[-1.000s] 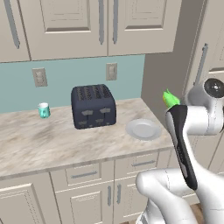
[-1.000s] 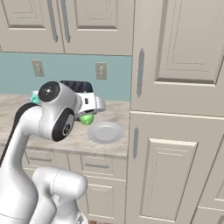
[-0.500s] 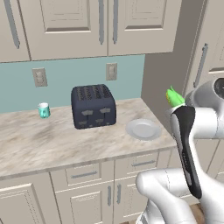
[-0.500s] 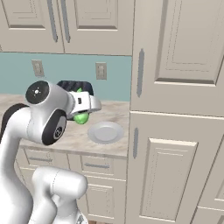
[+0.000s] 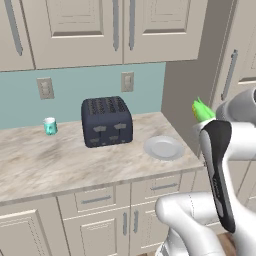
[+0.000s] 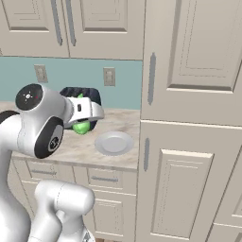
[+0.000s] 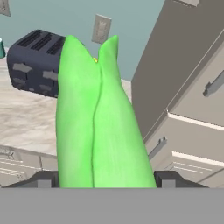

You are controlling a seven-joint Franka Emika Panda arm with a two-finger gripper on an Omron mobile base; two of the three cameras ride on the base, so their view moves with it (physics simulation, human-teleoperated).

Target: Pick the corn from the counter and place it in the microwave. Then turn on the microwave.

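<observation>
— Where's your corn (image 7: 99, 127)?

— You've got it pinched in the gripper (image 7: 105, 179), husk tips pointing away from the hand, lifted clear of the bench (image 5: 60, 165) near its right end.

— What's under you?

— The white plate (image 5: 163, 148) sits just right of the dark toaster (image 5: 106, 121); a small teal cup (image 5: 50, 126) stands far left by the wall.

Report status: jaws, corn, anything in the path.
Gripper jaws shut on corn, lifted off counter. Husk tips point upward. Plate on counter below; tall cabinet close on the right. Microwave not in sight.
</observation>
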